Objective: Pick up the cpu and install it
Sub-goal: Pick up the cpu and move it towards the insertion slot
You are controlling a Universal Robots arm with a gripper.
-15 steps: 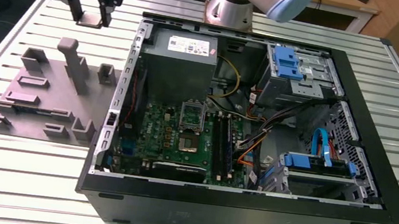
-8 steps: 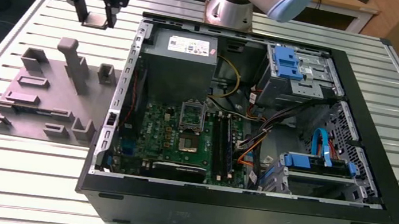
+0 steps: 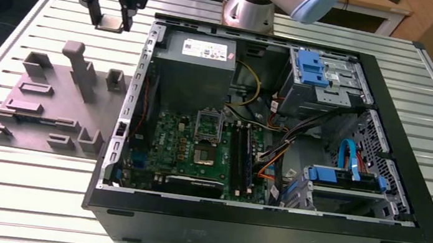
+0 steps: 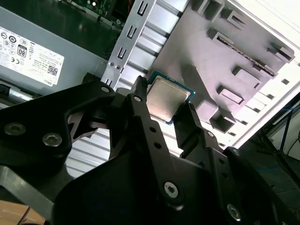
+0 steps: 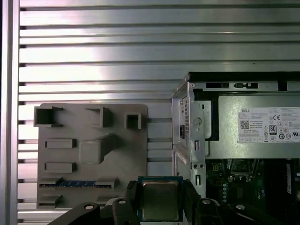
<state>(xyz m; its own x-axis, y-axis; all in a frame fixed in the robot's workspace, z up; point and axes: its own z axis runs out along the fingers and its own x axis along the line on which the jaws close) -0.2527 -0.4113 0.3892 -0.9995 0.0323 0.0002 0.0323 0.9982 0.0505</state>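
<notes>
Hanging above the slatted table [image 3: 16, 180], the gripper [image 3: 111, 22] has its two black fingers clamped on opposite edges of the cpu [image 5: 160, 200], whose metal top shows in both wrist views. The chip is held in the air between the grey parts tray [image 3: 43, 105] and the open computer case [image 3: 269, 229], near the power supply [image 3: 197, 62] and well apart from the green motherboard [image 3: 187, 149].

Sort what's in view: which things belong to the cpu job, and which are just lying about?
Job: cpu, held in the tool; motherboard socket.
Lying about: grey tray; power supply; blue caddy.
</notes>
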